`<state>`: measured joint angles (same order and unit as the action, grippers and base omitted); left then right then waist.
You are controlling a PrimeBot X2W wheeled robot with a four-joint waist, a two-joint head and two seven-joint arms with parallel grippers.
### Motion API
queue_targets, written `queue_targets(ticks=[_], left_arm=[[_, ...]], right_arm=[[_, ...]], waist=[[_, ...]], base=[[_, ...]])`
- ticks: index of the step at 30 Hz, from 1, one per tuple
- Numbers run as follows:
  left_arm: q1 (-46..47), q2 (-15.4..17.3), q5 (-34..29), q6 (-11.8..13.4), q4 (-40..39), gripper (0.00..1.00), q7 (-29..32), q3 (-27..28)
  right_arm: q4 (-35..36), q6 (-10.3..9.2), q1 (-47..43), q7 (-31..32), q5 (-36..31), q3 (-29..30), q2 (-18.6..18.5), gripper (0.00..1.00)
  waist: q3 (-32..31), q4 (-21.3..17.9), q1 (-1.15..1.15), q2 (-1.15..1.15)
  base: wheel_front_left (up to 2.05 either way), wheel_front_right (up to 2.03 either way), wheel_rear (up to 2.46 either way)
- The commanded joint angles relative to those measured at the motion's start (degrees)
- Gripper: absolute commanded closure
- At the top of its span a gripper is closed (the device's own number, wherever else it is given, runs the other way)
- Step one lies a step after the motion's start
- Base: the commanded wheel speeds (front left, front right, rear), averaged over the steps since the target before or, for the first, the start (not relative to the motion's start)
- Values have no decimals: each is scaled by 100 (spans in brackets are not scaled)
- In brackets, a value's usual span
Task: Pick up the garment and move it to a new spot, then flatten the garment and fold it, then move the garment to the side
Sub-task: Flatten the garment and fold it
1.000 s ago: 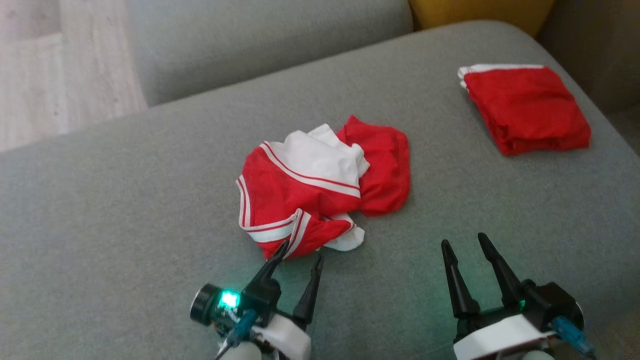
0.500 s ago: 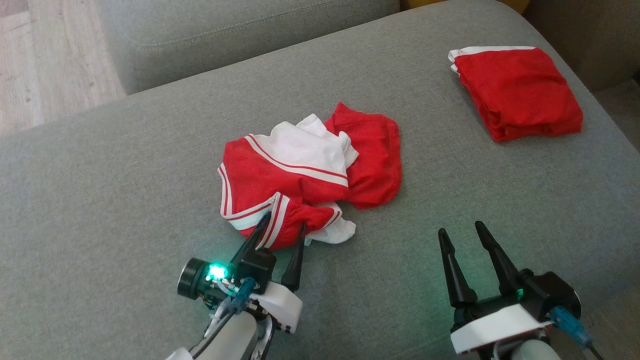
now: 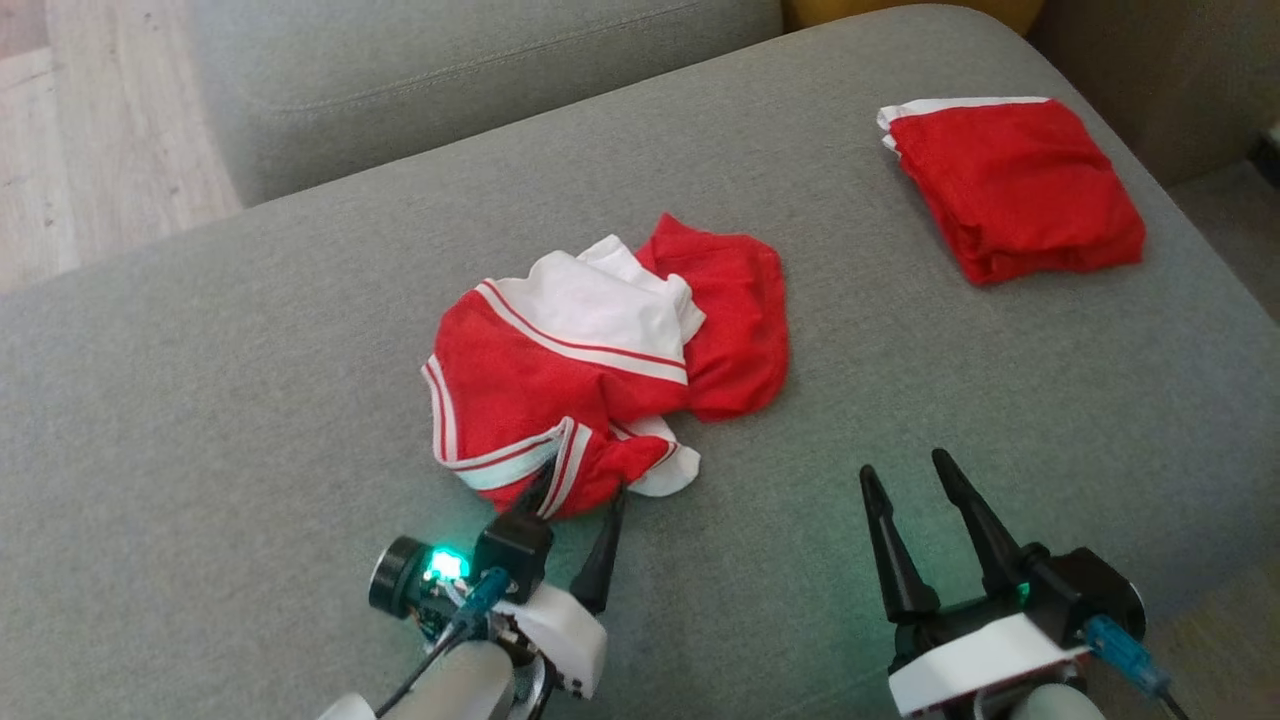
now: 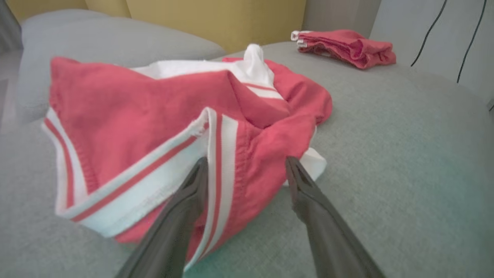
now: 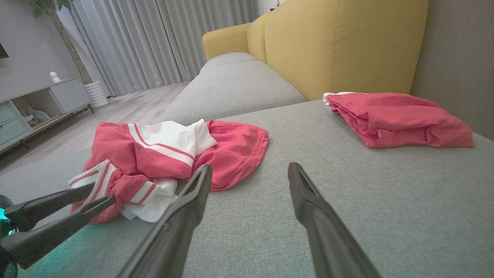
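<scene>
The garment (image 3: 560,380), red with white panels and striped hems, lies crumpled in the middle of the grey sofa cushion (image 3: 200,420). My left gripper (image 3: 583,490) is open at its near edge. In the left wrist view the gripper (image 4: 246,160) straddles the garment (image 4: 135,116), whose striped hem lies between the two fingers. My right gripper (image 3: 903,465) is open over bare cushion, to the right of the garment and apart from it. The right wrist view shows that gripper (image 5: 251,166) with the garment (image 5: 166,154) ahead to its left.
A folded red garment (image 3: 1010,190) lies at the cushion's far right corner, also seen as a folded pile (image 5: 397,119) before the yellow backrest (image 5: 339,46). A second grey cushion (image 3: 450,70) lies beyond, wooden floor (image 3: 60,150) at far left.
The head camera has shifted. My left gripper has moved forward, so its fingers now reach over the garment's near hem. The right gripper holds its place, still open.
</scene>
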<state>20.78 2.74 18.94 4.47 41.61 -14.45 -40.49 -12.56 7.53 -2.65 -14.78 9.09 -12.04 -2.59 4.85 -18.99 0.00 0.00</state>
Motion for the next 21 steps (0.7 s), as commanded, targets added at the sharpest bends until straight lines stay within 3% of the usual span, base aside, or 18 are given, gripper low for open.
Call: queue_targets(ticks=[1, 3, 4, 5, 6, 7, 8, 12, 17, 21], left_arm=[[232, 14, 73, -26, -55, 0, -55, 110], [302, 14, 240, -106, 117, 0, -36, 11], [347, 14, 297, -134, 191, 16, -35, -44], [389, 14, 348, -149, 257, 51, -35, -92], [423, 14, 407, -160, 317, 66, -36, -129], [455, 14, 469, -167, 372, 96, -37, -159], [488, 14, 519, -170, 427, 100, -37, -188], [633, 14, 652, -251, 473, 100, -46, -314], [1032, 14, 770, -438, -108, 100, -52, -465], [1857, 28, 583, -527, -544, 100, -53, -385]], right_arm=[[143, -4, 221, -22, 18, -147, -29, 0], [140, -4, 222, -22, 3, -156, -29, 0], [141, -4, 219, -22, 0, -153, -29, 0], [140, -4, 214, -22, -3, -153, -29, 0], [137, -4, 206, -22, -6, -155, -29, 0], [134, -4, 198, -22, -7, -155, -29, 0], [131, -4, 192, -22, -6, -155, -29, 0], [119, -4, 137, -22, -5, -152, -29, 0], [92, -4, 50, -22, -7, -163, -29, 0], [112, -4, -5, -22, 27, -170, -29, 0]], waist=[[-13, -39, 0, 0], [-27, -94, 0, 0], [-33, -116, 0, 0], [-44, -136, 0, 0], [-56, -154, 0, 0], [-66, -167, 0, 0], [-79, -179, 0, 0], [-184, -197, 0, 0], [-422, -150, 0, 0], [-557, -92, 0, 0]], base=[[0, 0, 0], [0, 0, 0], [0, 0, 0], [0, 0, 0], [0, 0, 0], [0, 0, 0], [0, 0, 0], [0, 0, 0], [0, 0, 0], [0, 0, 0]])
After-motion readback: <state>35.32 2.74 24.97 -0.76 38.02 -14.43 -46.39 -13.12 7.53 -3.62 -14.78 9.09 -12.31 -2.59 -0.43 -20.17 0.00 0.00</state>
